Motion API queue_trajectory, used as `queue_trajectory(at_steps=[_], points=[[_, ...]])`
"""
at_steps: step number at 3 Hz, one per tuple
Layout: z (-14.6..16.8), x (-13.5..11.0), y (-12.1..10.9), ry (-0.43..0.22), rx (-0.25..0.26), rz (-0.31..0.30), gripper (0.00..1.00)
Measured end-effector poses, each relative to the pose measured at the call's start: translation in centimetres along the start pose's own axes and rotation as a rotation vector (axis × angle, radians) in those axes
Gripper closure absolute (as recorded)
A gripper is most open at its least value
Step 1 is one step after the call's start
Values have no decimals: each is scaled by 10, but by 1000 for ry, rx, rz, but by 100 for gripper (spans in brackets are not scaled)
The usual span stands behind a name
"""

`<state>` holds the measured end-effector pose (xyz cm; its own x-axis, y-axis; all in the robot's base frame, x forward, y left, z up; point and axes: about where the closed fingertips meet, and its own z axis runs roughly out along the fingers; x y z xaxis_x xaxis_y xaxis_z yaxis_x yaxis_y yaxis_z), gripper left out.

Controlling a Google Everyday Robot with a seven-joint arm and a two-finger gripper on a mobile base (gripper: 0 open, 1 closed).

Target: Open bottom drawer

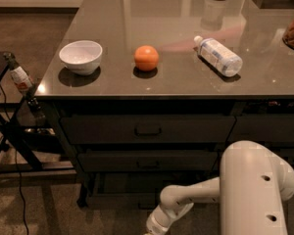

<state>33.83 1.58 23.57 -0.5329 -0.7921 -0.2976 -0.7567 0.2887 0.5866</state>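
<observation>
Low by the floor, your gripper (151, 229) sits near the bottom drawer (122, 199), likely staged for its pull; open or closed, can't tell.

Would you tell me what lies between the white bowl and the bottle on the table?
The camera view shows an orange there. The gripper sits at the picture's bottom edge, before the bottom drawer.

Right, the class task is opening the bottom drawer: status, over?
Gripper low at the picture's bottom edge, in front of the stack. Bottom drawer lowest in its stack, open or shut unclear. Arm crosses its right end.
</observation>
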Motion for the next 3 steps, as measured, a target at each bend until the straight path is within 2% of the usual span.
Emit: queue_trajectory(at_steps=[1,3], points=[[3,5,6,9,-11,-1,0],[-8,-29,-45,-21,37,-55,0]])
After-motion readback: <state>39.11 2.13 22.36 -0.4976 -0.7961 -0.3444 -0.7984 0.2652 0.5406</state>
